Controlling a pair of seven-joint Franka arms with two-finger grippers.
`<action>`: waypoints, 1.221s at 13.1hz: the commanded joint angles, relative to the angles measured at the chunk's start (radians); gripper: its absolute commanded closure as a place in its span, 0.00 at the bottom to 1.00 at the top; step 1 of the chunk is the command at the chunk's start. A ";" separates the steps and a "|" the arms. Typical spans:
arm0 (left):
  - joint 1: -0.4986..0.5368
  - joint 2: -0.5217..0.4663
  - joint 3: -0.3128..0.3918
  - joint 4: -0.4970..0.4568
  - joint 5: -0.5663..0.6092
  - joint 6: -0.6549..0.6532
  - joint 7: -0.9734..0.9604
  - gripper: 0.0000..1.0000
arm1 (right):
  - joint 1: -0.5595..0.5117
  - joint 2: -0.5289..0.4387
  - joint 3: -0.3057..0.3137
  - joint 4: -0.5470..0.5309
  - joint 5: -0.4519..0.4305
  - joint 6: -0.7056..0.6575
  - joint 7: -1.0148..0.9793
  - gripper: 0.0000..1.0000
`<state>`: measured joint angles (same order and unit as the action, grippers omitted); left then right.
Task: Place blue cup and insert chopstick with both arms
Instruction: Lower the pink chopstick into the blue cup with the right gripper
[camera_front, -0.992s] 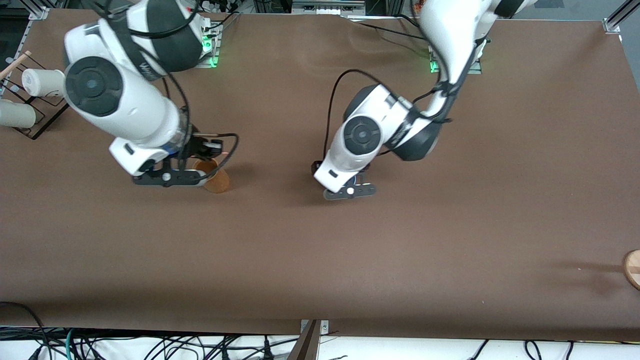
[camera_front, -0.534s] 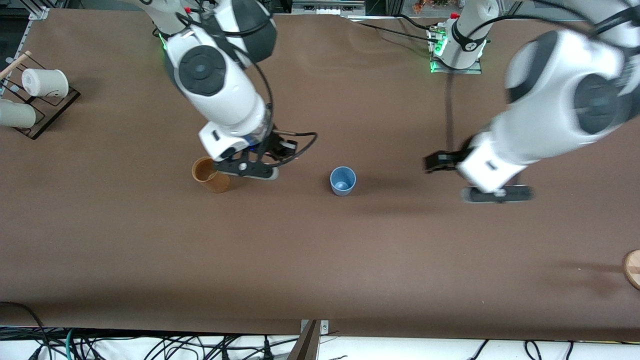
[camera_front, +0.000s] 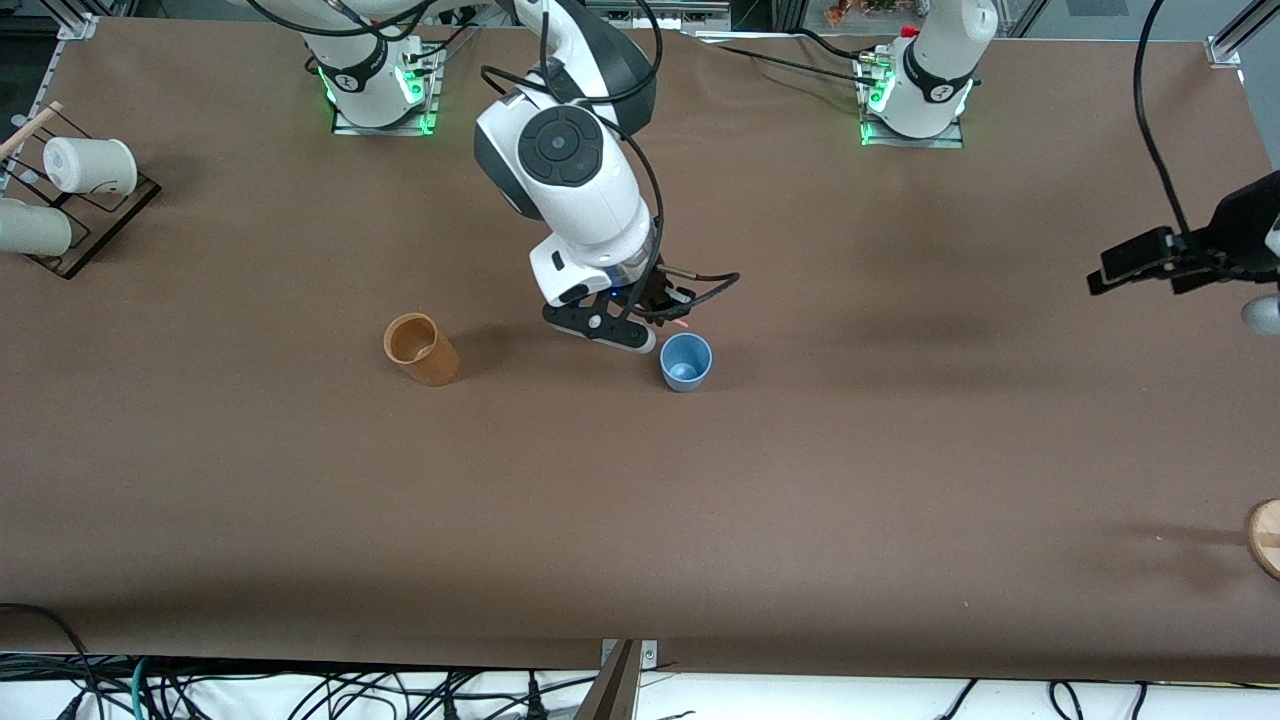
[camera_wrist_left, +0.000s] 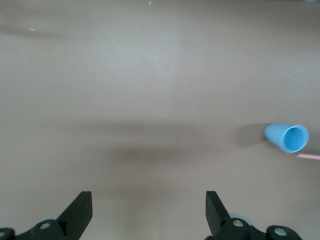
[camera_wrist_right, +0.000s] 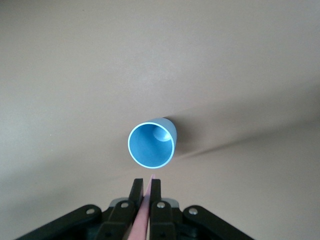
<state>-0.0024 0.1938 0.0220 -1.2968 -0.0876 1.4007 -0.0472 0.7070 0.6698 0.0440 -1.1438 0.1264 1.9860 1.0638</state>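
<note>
The blue cup (camera_front: 686, 362) stands upright on the brown table near its middle, with nothing in it. My right gripper (camera_front: 640, 322) hangs just beside the cup's rim, shut on the pale pink chopstick (camera_front: 680, 325). In the right wrist view the chopstick (camera_wrist_right: 144, 212) is pinched between the fingers of the gripper (camera_wrist_right: 145, 183), its tip just short of the cup's rim (camera_wrist_right: 151, 144). My left gripper (camera_front: 1262, 312) is up over the left arm's end of the table. In the left wrist view it (camera_wrist_left: 147, 200) is open and empty, with the cup (camera_wrist_left: 287, 137) far off.
An orange-brown cup (camera_front: 422, 350) stands toward the right arm's end from the blue cup. Two white cups (camera_front: 90, 165) lie on a black rack at that end. A wooden disc (camera_front: 1265, 537) shows at the left arm's end, near the front camera.
My right gripper has carried the chopstick from the brown cup over to the blue cup. My left gripper has let go of the blue cup and swung away to its end of the table.
</note>
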 joint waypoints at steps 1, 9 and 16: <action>-0.018 -0.062 -0.008 -0.101 0.049 0.008 0.035 0.00 | 0.009 0.033 -0.006 0.029 0.004 0.028 0.022 1.00; -0.013 -0.040 -0.014 -0.095 0.045 -0.002 0.035 0.00 | 0.000 0.050 -0.016 0.029 -0.002 0.051 0.004 1.00; -0.004 -0.039 -0.013 -0.096 0.040 -0.003 0.036 0.00 | 0.008 0.076 -0.016 0.027 -0.048 0.080 0.018 0.00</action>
<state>-0.0098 0.1654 0.0106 -1.3827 -0.0638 1.3995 -0.0331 0.7100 0.7446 0.0273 -1.1434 0.1012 2.0764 1.0673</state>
